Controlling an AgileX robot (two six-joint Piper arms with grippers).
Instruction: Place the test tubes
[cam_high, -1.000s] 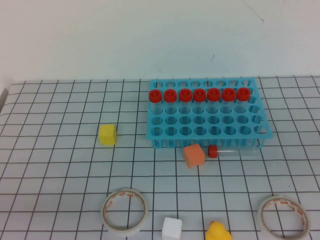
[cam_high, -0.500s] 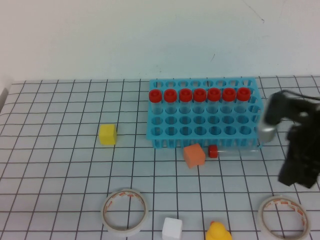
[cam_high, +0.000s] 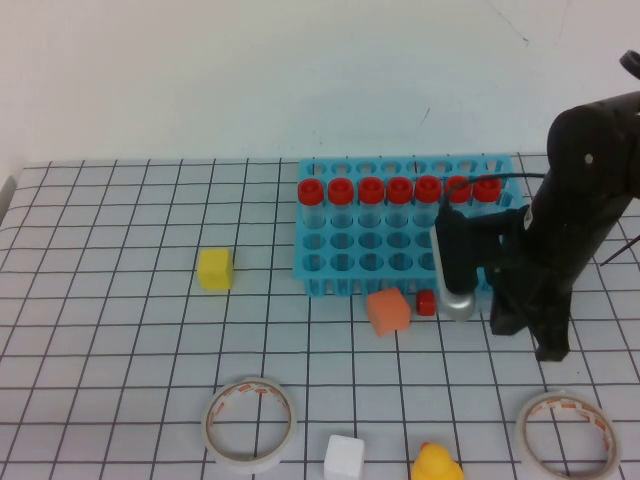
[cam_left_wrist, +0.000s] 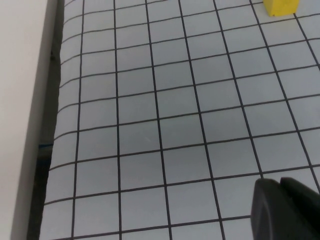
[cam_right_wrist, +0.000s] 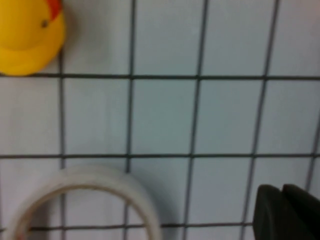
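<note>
Progress stands at seven red-capped clear test tubes (cam_high: 398, 190) upright in the blue plastic rack (cam_high: 330, 265), with the eighth tube (cam_high: 426, 302) lying on the surface (cam_high: 120, 300) just before it, the right tool (cam_right_wrist: 281, 192) closed and empty nearby, and the left tool (cam_left_wrist: 280, 186) closed and empty, parked over bare grid leftward.

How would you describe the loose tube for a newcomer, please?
Start at the blue rack. Along its near edge, right of the orange cube, lies one tube, partly behind the right arm. Unlike the seven tubes standing in the rack, it lies flat, red cap toward the cube.

Reads as a lab test bench: blue tube rack (cam_high: 330, 262) holding capped test tubes (cam_high: 399, 189), gridded white table (cam_high: 110, 300) beneath it, plain wall (cam_high: 250, 70) behind.
</note>
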